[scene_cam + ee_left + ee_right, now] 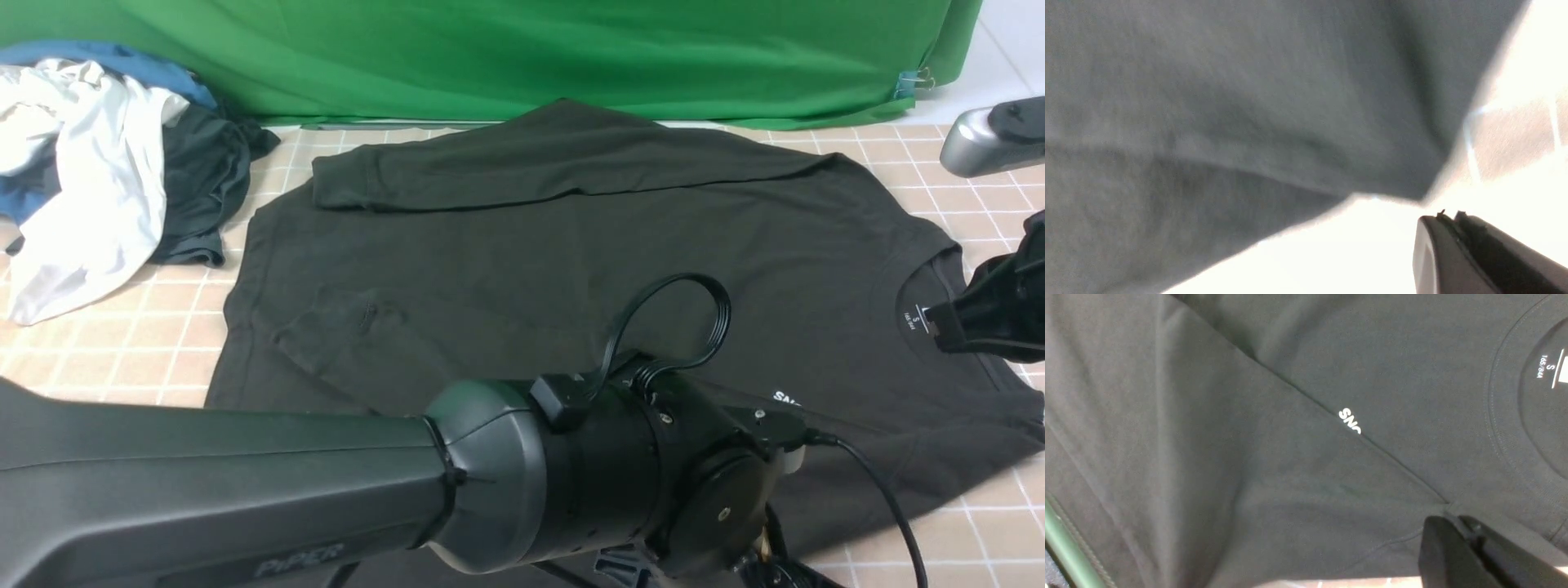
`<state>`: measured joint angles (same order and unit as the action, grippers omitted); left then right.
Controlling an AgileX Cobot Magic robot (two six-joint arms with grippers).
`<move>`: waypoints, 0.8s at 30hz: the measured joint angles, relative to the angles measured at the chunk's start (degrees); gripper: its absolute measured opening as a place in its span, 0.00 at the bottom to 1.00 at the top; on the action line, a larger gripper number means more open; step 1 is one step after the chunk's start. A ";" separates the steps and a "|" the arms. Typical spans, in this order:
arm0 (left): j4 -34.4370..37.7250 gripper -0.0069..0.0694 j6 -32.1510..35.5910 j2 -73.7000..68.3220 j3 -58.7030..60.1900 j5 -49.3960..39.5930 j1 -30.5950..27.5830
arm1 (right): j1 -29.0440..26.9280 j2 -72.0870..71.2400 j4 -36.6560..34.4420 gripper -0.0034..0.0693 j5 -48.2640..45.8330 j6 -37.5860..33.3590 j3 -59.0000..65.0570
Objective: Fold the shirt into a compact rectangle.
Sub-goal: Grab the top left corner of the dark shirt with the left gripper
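Closest to the lens is the dark grey left arm (245, 482), reaching from the lower left corner to the bottom centre of the front view, with a black cable (678, 318) looping above its wrist. Its left claw (1447, 216) is hidden below that frame. The left wrist view shows its jaws pressed together just beside a blurred edge of dark cloth, and I cannot tell whether any cloth is caught between them.

Behind the arm, the black long-sleeved cotton shirt (522, 269) lies spread on the beige tiled counter (122, 343). Its long axis runs side to side: the collar with the white neck label (914, 317) points to the robot's right and the hem to its left. The far sleeve (531, 167) is folded over the body and lies along the far edge, its cuff toward the left. On the near side a flap of cloth is folded across the chest. Its straight diagonal edge covers most of the white print (1349, 420), so only "SNO" shows.

The right claw (1449, 518) sits at the right edge of the front view, near the collar. Its jaws are together, hovering well above the shirt and holding none of it.

At the far left of the counter, apart from the shirt's hem, lies a heap of a crumpled white garment (82, 180), a dark grey garment (204, 188) and blue cloth (106, 57). A green backdrop cloth (490, 49) hangs behind.
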<state>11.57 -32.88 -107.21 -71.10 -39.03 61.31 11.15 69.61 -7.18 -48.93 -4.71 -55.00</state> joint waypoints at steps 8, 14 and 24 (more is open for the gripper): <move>-0.94 0.25 3.25 1.70 -3.54 -8.91 0.00 | 0.00 0.04 -0.07 0.10 -0.18 -0.02 0.00; -9.63 0.19 -0.17 11.40 -9.33 -17.99 -7.00 | 0.00 0.04 -0.07 0.10 -0.34 -0.76 0.00; -7.35 0.11 2.21 11.04 -11.19 -14.40 -41.44 | 0.00 0.04 -0.20 0.10 -0.40 -1.73 0.00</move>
<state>4.22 -30.67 -96.17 -82.29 -53.42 19.87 11.15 69.65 -7.39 -49.33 -6.44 -55.00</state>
